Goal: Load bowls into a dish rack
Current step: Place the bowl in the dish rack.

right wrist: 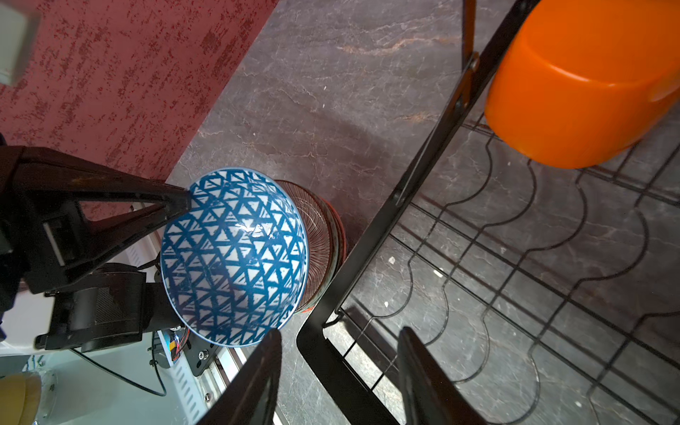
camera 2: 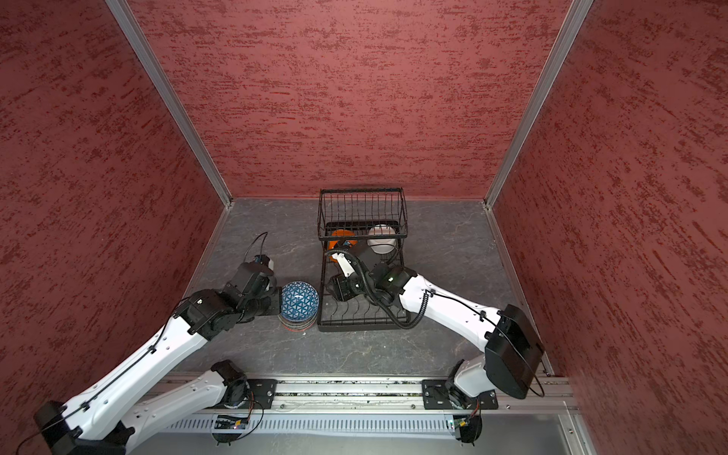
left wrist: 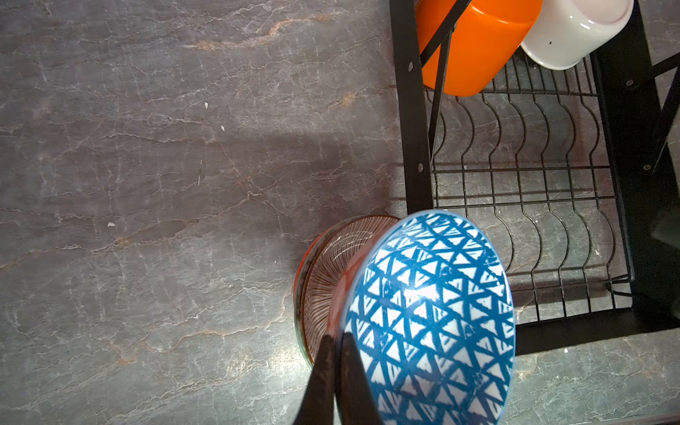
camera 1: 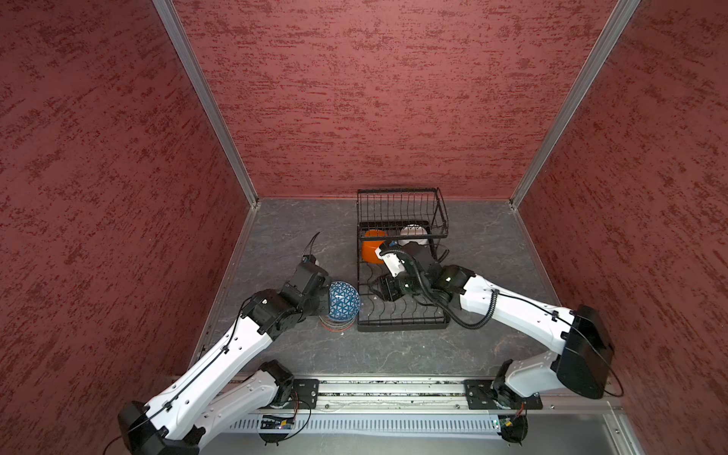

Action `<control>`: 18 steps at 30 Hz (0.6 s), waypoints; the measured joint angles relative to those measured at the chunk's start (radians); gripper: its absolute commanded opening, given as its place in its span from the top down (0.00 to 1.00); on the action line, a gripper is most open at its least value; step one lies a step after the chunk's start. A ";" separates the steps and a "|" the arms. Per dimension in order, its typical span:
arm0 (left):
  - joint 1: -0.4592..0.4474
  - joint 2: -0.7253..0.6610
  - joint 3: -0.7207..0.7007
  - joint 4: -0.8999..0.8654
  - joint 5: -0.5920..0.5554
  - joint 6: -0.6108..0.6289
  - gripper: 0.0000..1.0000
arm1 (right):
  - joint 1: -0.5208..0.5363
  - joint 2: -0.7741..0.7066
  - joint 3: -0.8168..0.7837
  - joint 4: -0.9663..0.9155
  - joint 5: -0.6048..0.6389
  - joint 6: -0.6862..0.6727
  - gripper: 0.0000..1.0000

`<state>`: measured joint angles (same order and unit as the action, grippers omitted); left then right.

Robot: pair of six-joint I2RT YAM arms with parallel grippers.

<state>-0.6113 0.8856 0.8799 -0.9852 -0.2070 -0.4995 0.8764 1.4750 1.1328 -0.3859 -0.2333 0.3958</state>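
The left end effector (left wrist: 336,346) pinches the rim of the blue-triangle bowl (left wrist: 430,316). It holds the bowl tipped on edge, clear of the surface (left wrist: 147,184), with the patterned outside turned toward the rack. Directly under it is the stack of remaining bowls (left wrist: 323,265), just beside the near corner of the dish rack (left wrist: 412,128). The rack's long axis runs away from the robot, and its near slot wires are free. The orange bowl (left wrist: 478,48) and white bowl (left wrist: 574,36) sit at the far end. The right end effector (right wrist: 340,333) hangs over the near end of the tray, its jaws spread and empty, aimed back at the held bowl. The left arm has the bowl, so the move is probably a short carry rightward over the rail, or a handover.
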 measured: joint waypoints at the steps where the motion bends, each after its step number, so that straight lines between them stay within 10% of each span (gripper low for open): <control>1: 0.000 -0.003 -0.003 0.000 0.000 0.000 1.00 | 0.004 0.011 0.006 0.000 -0.002 0.003 0.50; 18: 0.000 -0.036 -0.011 0.016 0.000 0.001 1.00 | 0.060 0.140 0.093 0.013 -0.037 0.045 0.58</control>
<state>-0.6113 0.8494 0.8688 -0.9695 -0.2066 -0.4988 0.9367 1.6154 1.2255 -0.3729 -0.2703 0.4412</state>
